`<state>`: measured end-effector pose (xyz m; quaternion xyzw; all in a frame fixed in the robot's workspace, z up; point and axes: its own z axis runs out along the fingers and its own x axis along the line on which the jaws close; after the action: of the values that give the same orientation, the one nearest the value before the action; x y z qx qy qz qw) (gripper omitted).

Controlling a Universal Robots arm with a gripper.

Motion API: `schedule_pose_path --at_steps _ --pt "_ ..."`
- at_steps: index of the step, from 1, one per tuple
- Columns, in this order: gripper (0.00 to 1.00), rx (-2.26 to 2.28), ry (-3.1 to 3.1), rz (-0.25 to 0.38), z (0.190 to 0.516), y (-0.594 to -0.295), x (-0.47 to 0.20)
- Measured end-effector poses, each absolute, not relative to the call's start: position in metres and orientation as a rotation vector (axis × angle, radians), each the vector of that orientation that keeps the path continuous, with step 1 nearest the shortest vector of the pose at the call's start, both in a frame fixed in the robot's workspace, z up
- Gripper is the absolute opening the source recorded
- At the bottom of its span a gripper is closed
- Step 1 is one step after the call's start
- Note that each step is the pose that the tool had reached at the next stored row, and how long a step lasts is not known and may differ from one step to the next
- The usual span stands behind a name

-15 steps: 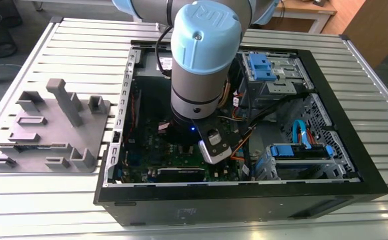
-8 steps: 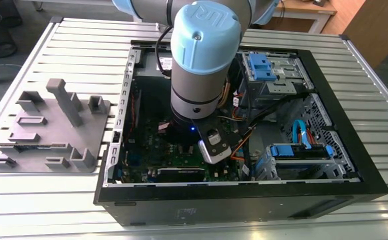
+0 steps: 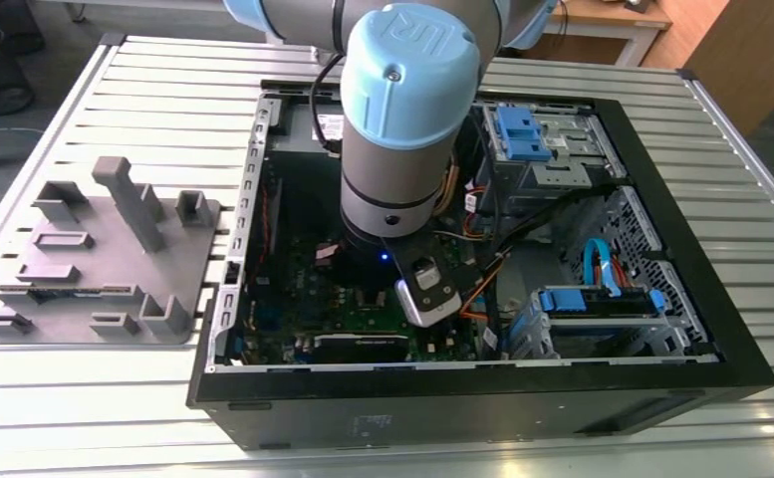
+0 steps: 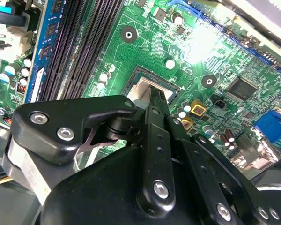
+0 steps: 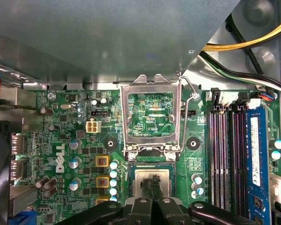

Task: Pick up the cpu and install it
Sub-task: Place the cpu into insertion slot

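Note:
The cpu [image 5: 141,180] [image 4: 141,87], a small square chip with a silver-grey top, lies flat in its socket on the green motherboard [image 5: 84,140]. My gripper [image 5: 152,183] [image 4: 155,93] hangs straight over it. Its two thin black fingers are drawn together, and their tips stand at the middle of the chip's top, touching it or just above it. Nothing is held between them. The silver hinged socket plate [image 5: 126,117] stands raised beside the socket, with its lever [image 5: 189,91] swung out. In the exterior view the arm [image 3: 400,119] reaches down into the open computer case [image 3: 705,329].
Black memory slots [image 5: 222,154] and a blue memory stick [image 5: 254,154] run close beside the socket. Yellow and black cables [image 5: 243,42] cross above the board. Outside the case, at the exterior view's left, a grey holder plate [image 3: 95,259] with upright blocks lies on the slatted table [image 3: 174,90].

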<state>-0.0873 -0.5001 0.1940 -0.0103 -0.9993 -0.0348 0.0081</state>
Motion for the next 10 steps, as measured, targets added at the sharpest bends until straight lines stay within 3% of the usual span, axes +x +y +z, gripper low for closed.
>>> schedule_pose_path --at_steps 10 --pt "0.11 -0.032 -3.123 -0.107 0.1924 -0.5001 -0.0873"
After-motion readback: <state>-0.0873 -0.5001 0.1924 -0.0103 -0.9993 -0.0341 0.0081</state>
